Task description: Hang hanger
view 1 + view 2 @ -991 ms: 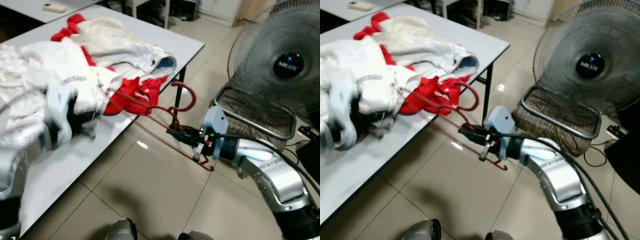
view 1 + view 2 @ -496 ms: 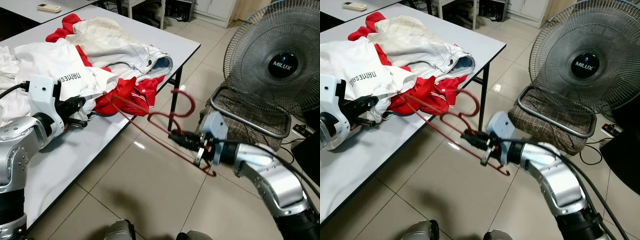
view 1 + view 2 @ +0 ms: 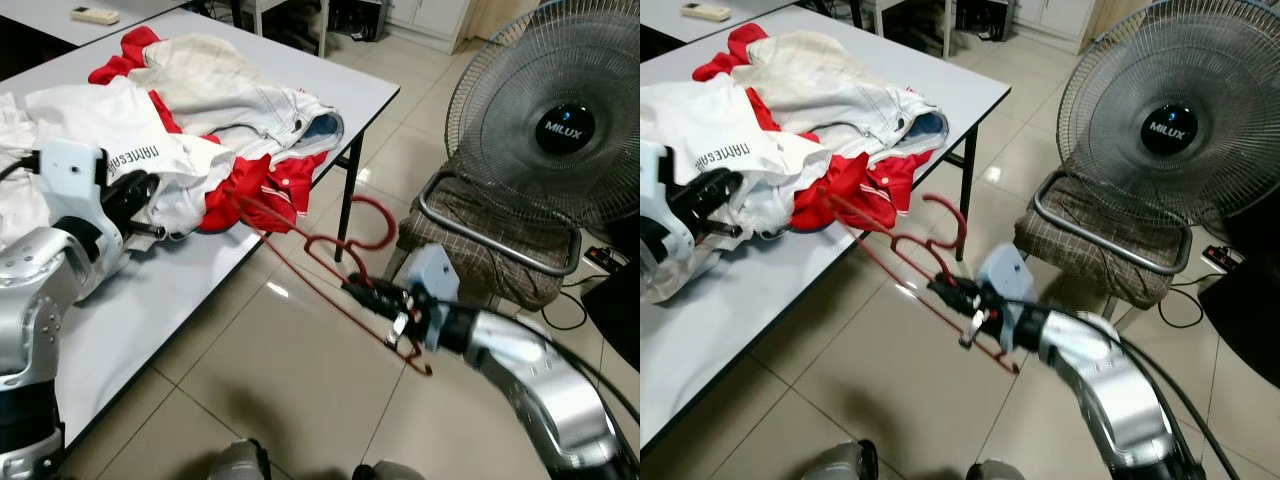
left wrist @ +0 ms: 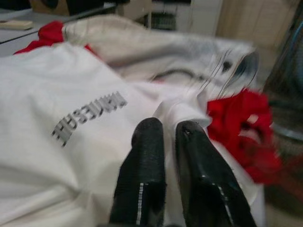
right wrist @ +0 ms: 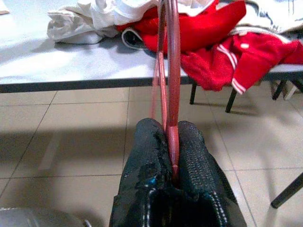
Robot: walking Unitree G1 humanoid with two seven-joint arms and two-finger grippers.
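**Tiled room, white table, red hanger held over the floor**

Tiled floor (image 3: 300, 400); white table (image 3: 170, 300) at left. Red hanger (image 3: 330, 245) at frame centre, in the air beside the table edge, hook uppermost. Right gripper (image 5: 173, 142) pinches its wire, fingers pressed tight. Left gripper (image 4: 168, 130), fingers nearly together, pinches a fold of the white shirt (image 4: 61, 94) at middle left. Red garment (image 3: 255, 185) beside it. Fan (image 3: 560, 120), upper right.

"milux" on the fan (image 3: 565, 128) hub; the white shirt's (image 4: 71, 118) print reads mirrored, unclear.
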